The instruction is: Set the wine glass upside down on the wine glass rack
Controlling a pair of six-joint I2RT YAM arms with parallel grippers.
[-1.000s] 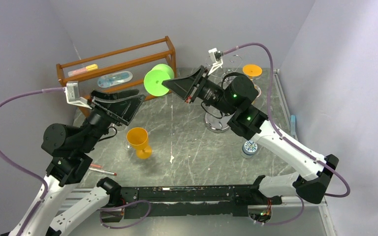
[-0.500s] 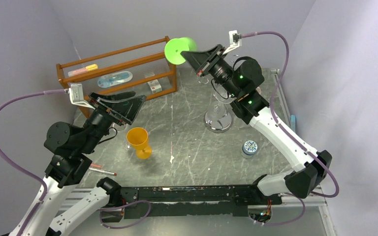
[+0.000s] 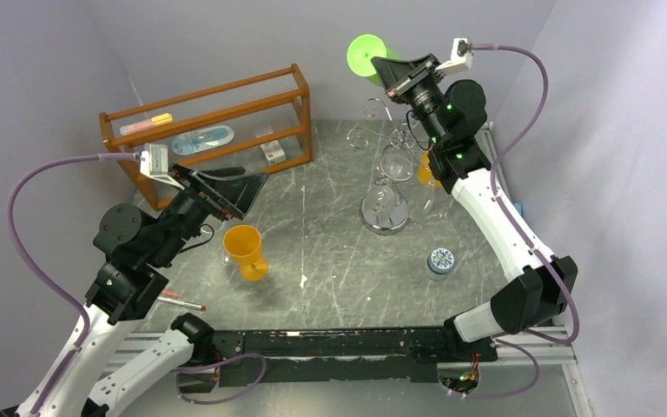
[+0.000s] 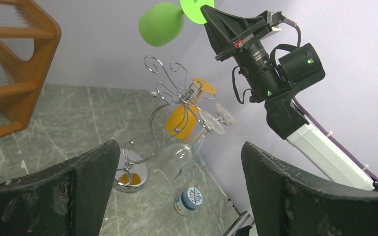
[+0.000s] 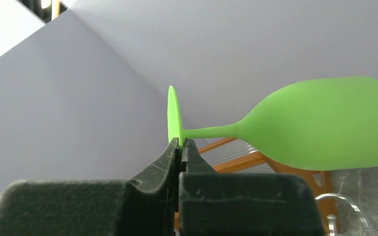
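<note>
The green wine glass (image 3: 365,57) hangs high near the back wall, lying sideways, up and to the left of the rack's top. My right gripper (image 3: 388,73) is shut on the thin edge of its round foot (image 5: 172,114); the bowl (image 5: 325,123) points away from the fingers. The wine glass rack (image 3: 384,139), a chrome wire stand with curled arms and a shiny round base (image 3: 383,214), stands at the back right; clear glasses and an orange one (image 4: 183,120) hang on it. My left gripper (image 3: 245,182) is open and holds nothing, left of the rack.
An orange wine glass (image 3: 245,248) stands on the table under my left gripper, a clear glass (image 3: 227,254) beside it. The wooden shelf (image 3: 204,117) fills the back left. A small blue-lidded jar (image 3: 439,260) sits right of centre. A red pen (image 3: 182,303) lies near the left arm.
My right arm has carried the green glass back and to the right, from in front of the shelf to above the rack. My left gripper has opened wider and shifted slightly right.
</note>
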